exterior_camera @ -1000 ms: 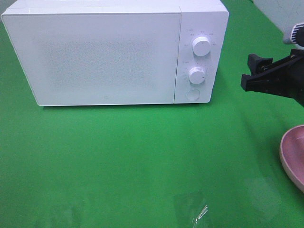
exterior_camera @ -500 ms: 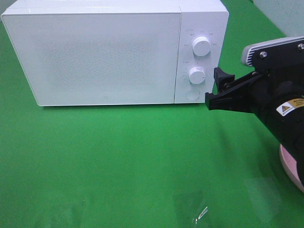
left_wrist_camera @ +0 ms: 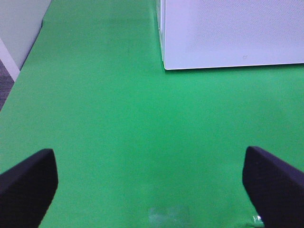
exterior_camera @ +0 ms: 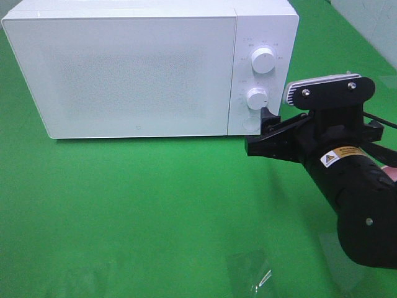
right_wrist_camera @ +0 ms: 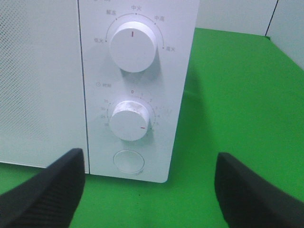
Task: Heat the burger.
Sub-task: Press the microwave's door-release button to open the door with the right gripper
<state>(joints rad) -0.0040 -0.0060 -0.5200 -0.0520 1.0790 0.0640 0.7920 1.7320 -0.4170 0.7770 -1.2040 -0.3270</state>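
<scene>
The burger is out of view in every frame. A white microwave (exterior_camera: 136, 68) stands at the back of the green table with its door shut. My right gripper (exterior_camera: 259, 131) is open and empty, right in front of the control panel's lower corner. In the right wrist view its fingers (right_wrist_camera: 42, 194) flank the round door button (right_wrist_camera: 129, 161), which sits below the timer knob (right_wrist_camera: 131, 120) and the power knob (right_wrist_camera: 133, 42). My left gripper (left_wrist_camera: 149, 190) is open and empty over bare green table, with the microwave's left corner (left_wrist_camera: 228, 33) ahead of it. It does not show in the exterior view.
A scrap of clear plastic (exterior_camera: 260, 279) lies near the table's front edge. A thin sliver of a pink plate (exterior_camera: 391, 172) shows behind the right arm (exterior_camera: 353, 198) at the right edge. A pale wall (exterior_camera: 372, 18) bounds the table's back right corner.
My right arm has swept left from the right edge up to the microwave's control panel, and now covers most of the pink plate. Its jaws have closed partway.
</scene>
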